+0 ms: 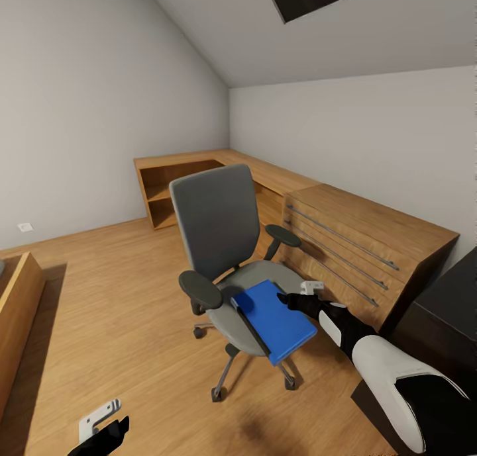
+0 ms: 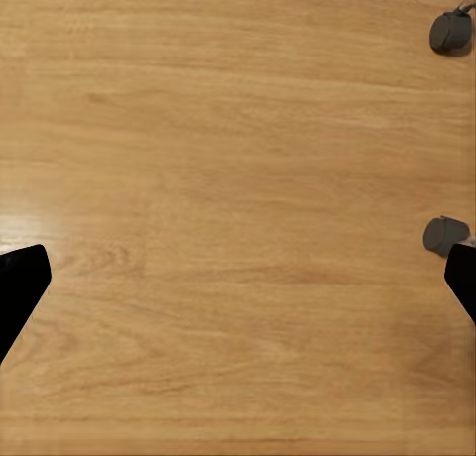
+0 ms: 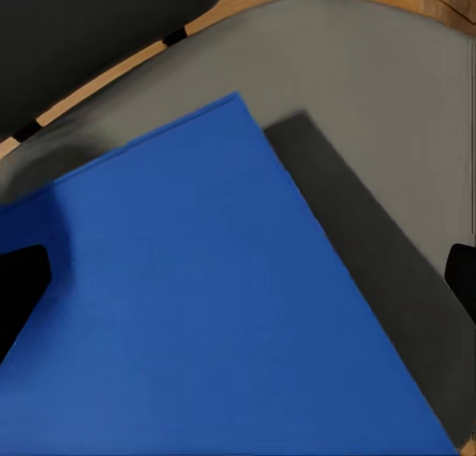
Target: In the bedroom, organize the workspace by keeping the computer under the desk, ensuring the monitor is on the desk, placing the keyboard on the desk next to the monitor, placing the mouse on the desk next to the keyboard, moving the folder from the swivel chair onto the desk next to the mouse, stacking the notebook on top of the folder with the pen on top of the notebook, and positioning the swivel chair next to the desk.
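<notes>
Folder (image 1: pixel 277 321): one blue folder is lying flat on the grey seat of one swivel chair (image 1: pixel 215 228), overhanging its front edge. The right gripper (image 1: pixel 296 302) is being held spread apart at the folder's far corner. The left gripper (image 1: pixel 106 435) is hanging released above the wooden floor (image 1: pixel 119 310), where two casters (image 2: pixel 448 32) are being seen.

The top of the folder (image 1: pixel 275 319) is left open from above, and nothing is stacked on it. The way in from the sides is blocked by the swivel chair's (image 1: pixel 222 244) two black armrests, and from behind by its tall grey back. A wooden chest of drawers (image 1: pixel 358 244) is set close on the right side. Bare wooden floor (image 1: pixel 119 297) is spread out to the left.
</notes>
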### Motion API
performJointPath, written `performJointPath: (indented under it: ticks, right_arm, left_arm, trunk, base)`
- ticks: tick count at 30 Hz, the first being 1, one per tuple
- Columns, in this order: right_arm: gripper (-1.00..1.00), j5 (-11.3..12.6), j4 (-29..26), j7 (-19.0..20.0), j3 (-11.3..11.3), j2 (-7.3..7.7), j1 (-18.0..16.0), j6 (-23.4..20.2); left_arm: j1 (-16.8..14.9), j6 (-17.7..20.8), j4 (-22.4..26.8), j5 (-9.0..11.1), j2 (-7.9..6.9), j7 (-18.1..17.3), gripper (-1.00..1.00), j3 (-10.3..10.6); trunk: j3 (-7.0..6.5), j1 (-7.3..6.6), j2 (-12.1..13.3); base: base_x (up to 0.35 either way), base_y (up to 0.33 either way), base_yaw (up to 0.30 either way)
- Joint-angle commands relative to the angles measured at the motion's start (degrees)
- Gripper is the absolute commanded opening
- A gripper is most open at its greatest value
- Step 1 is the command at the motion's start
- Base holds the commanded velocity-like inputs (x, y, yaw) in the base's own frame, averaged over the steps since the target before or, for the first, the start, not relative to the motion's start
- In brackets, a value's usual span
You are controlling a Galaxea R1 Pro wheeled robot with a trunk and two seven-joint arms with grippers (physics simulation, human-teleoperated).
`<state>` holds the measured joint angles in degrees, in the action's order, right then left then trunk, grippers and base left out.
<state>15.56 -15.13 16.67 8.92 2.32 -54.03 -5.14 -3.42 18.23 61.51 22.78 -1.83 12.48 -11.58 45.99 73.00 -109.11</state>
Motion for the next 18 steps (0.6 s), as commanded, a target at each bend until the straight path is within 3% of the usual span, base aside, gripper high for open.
performJointPath:
  ticks: [1,18]
  right_arm:
    - [1.0,0.6,-0.08,0.02,0.41,0.05,-0.03,-0.31]
    - [1.0,0.61,-0.08,0.47,0.4,0.05,-0.03,-0.43]
  left_arm:
    - [-0.01,0.23,0.1,0.6,-0.01,0.35,1.0,0.03]
    - [-0.01,0.23,0.1,0.6,-0.04,0.39,1.0,0.04]
  trunk:
    - [0.0,-0.01,-0.02]
    - [-1.05,-0.01,-0.02]
  base:
    - [0.0,0.054,-0.137]
    - [0.0,0.009,-0.204]
